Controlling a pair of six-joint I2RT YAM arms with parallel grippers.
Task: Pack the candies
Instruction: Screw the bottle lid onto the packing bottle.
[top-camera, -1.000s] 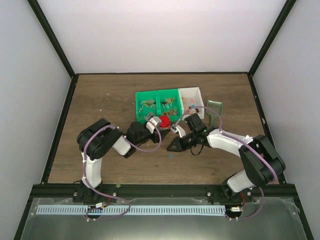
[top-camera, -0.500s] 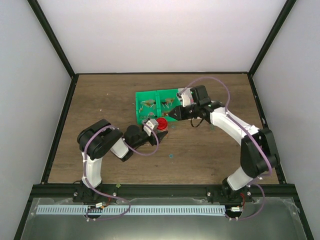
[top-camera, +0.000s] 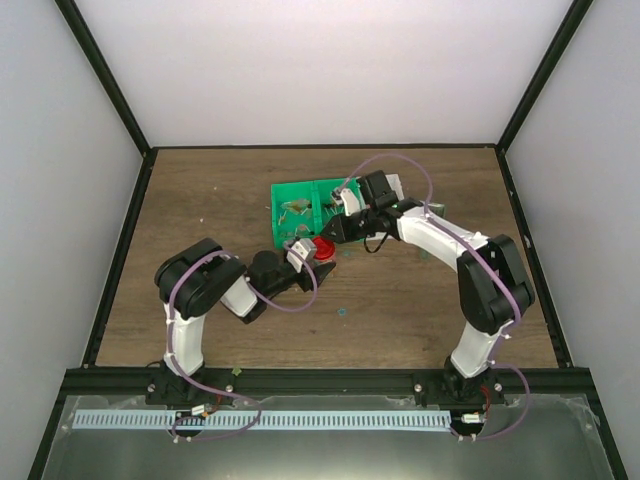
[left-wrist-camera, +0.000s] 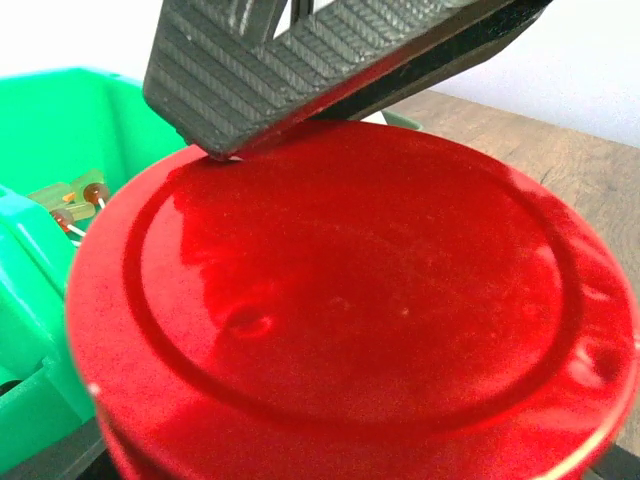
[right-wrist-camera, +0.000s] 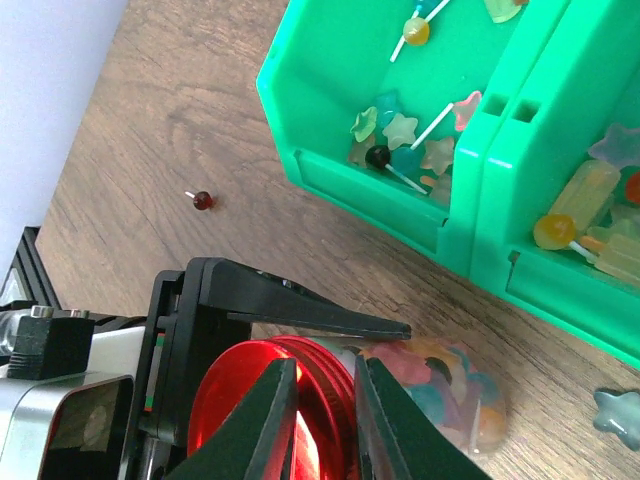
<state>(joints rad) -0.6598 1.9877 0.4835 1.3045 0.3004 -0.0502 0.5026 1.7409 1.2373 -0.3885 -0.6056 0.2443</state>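
While one stray candy (right-wrist-camera: 203, 200) lies alone on the bench (right-wrist-camera: 150, 130) at far left, the left claw (top-camera: 314, 252) grips a jar below its red lid (left-wrist-camera: 350, 300). That lid sits at the mouth of the clear jar (right-wrist-camera: 492, 418), which stands upright with pastel candies (right-wrist-camera: 440, 375) showing inside. Over the lid's edge hangs the right claw (right-wrist-camera: 322, 425), fingers slightly spread and apparently gripping nothing. Behind the jar, the green bin (right-wrist-camera: 470, 235) holds many more candies. Packing looks well along: the jar seems filled and capped, or nearly so. The bin's stock and the stray one remain.
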